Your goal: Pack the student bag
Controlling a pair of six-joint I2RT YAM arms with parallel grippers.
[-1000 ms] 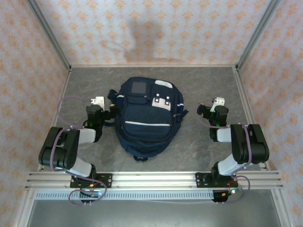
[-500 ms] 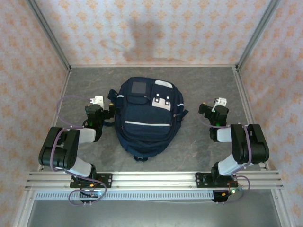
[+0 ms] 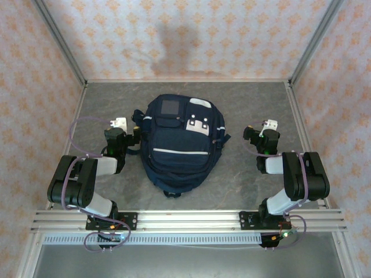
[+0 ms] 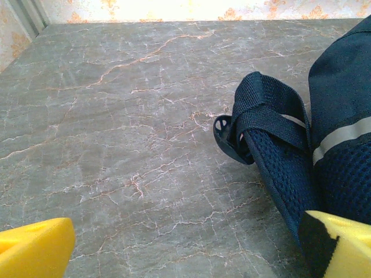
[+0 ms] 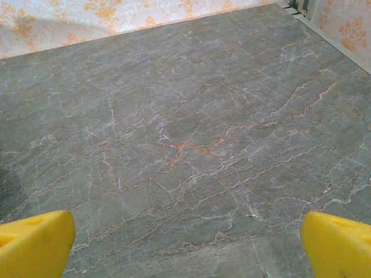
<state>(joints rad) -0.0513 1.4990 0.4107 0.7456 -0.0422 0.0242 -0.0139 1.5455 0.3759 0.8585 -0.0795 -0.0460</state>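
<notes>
The student bag (image 3: 178, 145), a big dark navy backpack with white stripes and a white patch, lies flat in the middle of the table. My left gripper (image 3: 123, 134) rests low just left of it, open, with nothing between its yellow fingertips (image 4: 35, 249). In the left wrist view (image 4: 188, 255) the gripper faces bare table, and a dark strap loop (image 4: 269, 119) and the student bag's side (image 4: 342, 92) lie ahead on the right. My right gripper (image 3: 258, 136) sits right of the bag, apart from it. It stands open (image 5: 186, 249) over bare table, yellow fingertips (image 5: 339, 246) wide apart.
The grey marbled table (image 3: 104, 104) is closed in by patterned walls (image 3: 185, 40) at the back and sides, with metal posts (image 3: 310, 40) at the corners. An aluminium rail (image 3: 185, 220) carrying both arm bases runs along the near edge.
</notes>
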